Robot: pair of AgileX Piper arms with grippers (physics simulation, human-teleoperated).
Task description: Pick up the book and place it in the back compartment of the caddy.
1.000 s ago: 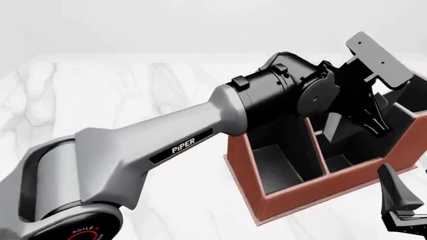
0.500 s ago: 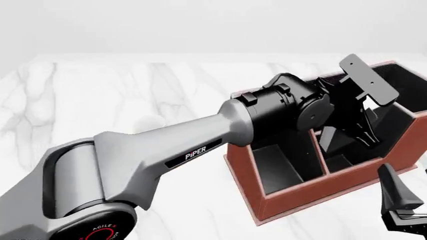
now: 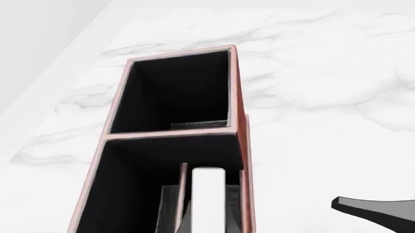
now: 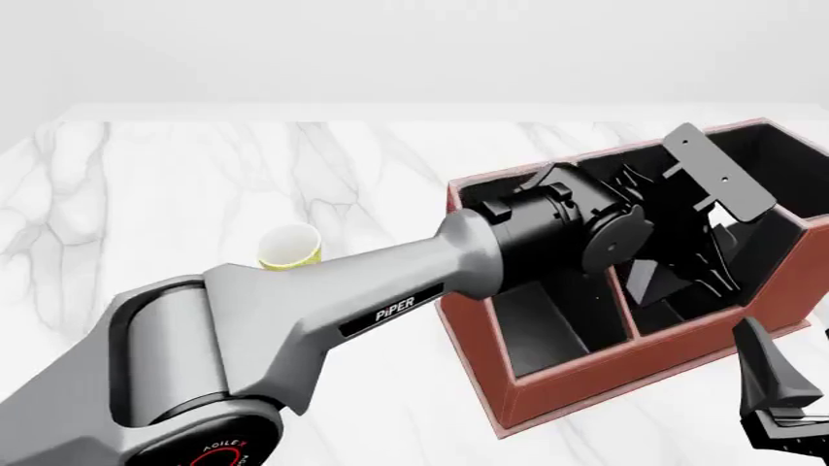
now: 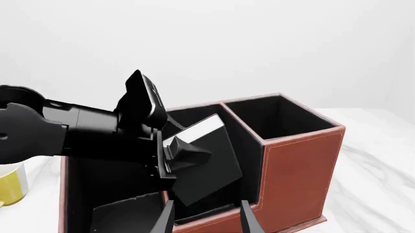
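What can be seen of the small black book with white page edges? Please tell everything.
The thin black hardcover book has matte covers and a white page edge, which the left wrist view shows as a pale strip. It is tilted, one corner pointing down, and held between the fingers of the left gripper. It sits partly inside a black-lined slot of the reddish-brown box caddy. Whether it touches the caddy's floor or walls cannot be told.

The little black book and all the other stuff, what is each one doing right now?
Small black hardcover book with white page edges: tilted, gripped, lowered into the caddy.
Reddish-brown box caddy with black lining: upright on the table.
Yellow mug: upright on the table, untouched.
Left gripper: fingers shut on the book.
Right gripper: fingers open, holding nothing.
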